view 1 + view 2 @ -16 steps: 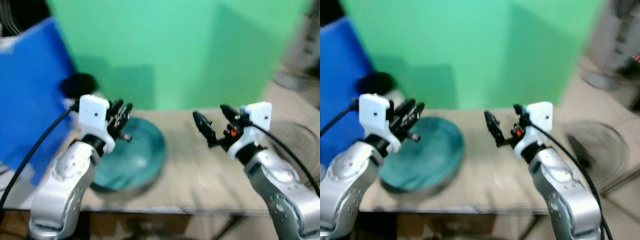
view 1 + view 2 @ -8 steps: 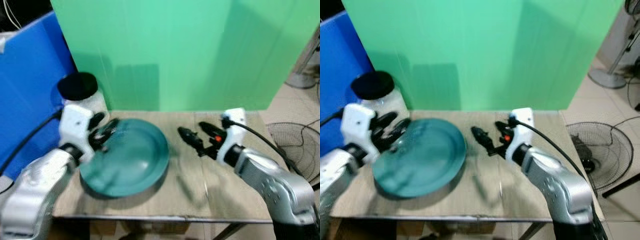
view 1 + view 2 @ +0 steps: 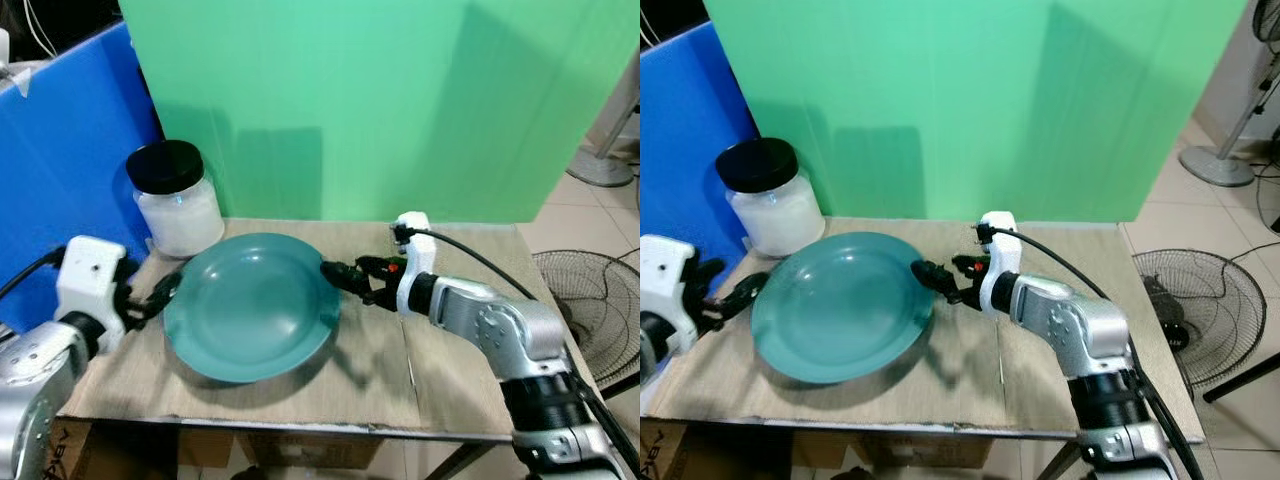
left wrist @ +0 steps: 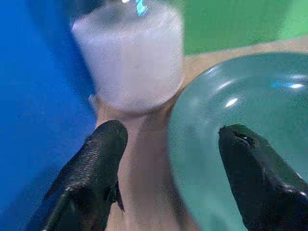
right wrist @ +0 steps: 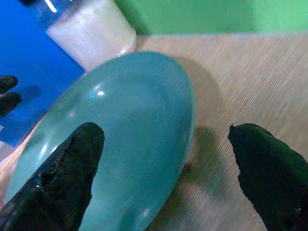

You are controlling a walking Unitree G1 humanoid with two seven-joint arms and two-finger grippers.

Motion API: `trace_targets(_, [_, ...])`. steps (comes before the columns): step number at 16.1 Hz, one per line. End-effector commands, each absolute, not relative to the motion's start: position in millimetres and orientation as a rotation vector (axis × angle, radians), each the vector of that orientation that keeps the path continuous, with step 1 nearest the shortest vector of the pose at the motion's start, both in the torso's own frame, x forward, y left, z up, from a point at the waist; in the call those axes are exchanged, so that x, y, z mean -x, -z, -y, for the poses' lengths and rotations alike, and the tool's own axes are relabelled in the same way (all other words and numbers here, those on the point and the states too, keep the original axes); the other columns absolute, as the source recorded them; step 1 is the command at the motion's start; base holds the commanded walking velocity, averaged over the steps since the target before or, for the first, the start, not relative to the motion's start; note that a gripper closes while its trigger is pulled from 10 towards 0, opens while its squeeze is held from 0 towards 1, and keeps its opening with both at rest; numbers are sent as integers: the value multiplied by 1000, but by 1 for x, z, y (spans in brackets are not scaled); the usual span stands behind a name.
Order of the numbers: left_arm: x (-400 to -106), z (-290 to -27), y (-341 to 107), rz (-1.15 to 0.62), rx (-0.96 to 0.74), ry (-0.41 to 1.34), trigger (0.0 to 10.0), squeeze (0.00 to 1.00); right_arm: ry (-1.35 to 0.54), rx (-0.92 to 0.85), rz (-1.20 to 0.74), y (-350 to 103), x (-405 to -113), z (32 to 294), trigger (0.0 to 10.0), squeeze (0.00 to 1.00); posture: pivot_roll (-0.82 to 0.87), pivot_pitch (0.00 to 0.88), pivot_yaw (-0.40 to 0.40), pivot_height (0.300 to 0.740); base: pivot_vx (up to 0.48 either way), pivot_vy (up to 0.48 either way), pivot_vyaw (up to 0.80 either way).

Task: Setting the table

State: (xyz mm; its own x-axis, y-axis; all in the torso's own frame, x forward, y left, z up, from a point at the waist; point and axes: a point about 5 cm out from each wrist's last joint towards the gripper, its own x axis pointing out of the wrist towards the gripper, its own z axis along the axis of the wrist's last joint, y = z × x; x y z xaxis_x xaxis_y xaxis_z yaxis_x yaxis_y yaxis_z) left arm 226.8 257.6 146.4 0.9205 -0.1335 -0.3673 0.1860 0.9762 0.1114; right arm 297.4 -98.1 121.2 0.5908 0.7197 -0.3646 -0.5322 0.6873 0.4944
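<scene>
Both end effectors straddle the plate's rim, fingers spread.
Your left end effector sits at nine o'clock, right end effector at three, of the round teal glazed plate on the worktop; stiff, slick, breakable, so pinch its rim.

1. The plate lies on the table, left of its middle.
2. The jar stands on the table at the far left corner, just behind the plate's far left rim.
3. The left gripper sits at the plate's left rim, fingers spread to either side of it.
4. The right gripper sits at the plate's right rim, fingers apart, still above it.
5. A fan lies on the floor right of the table.
</scene>
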Motion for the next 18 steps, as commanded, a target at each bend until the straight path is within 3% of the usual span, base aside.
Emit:
trace_targets(1, [-222, -265, -139, -414, -133, 141, 10000, 941, -757, -346, -582, -120, -303, 94, 10000, 0, 126, 0, 8, 740, 0, 0, 0])
trace_targets(2, [-219, -267, -134, -438, -139, 137, 10000, 886, -757, -340, -590, -118, -304, 92, 10000, 0, 126, 0, 8, 740, 0, 0, 0])
trace_targets(3, [-216, -268, -125, -455, -104, 146, 10000, 0, -755, -351, -604, -112, -308, 85, 10000, 0, 126, 0, 6, 740, 0, 0, 0])
trace_targets(11, [-217, -254, -106, -433, 148, 237, 10000, 0, -878, -399, -674, -96, -308, 62, 10000, 0, 130, 0, -2, 740, 0, 0, 0])
trace_targets(12, [-217, -252, -106, -432, 158, 257, 10000, 0, -890, -417, -675, -96, -308, 62, 7020, 0, 130, 0, -2, 740, 0, 0, 0])
trace_targets(13, [-217, -248, -107, -423, 168, 297, 10000, 0, -909, -465, -667, -98, -309, 62, 0, 0, 131, 0, -2, 740, 0, 0, 0])
trace_targets(18, [-217, -240, -109, -420, 175, 338, 10000, 0, -925, -494, -669, -96, -308, 64, 0, 0, 125, 0, 0, 740, 0, 0, 0])
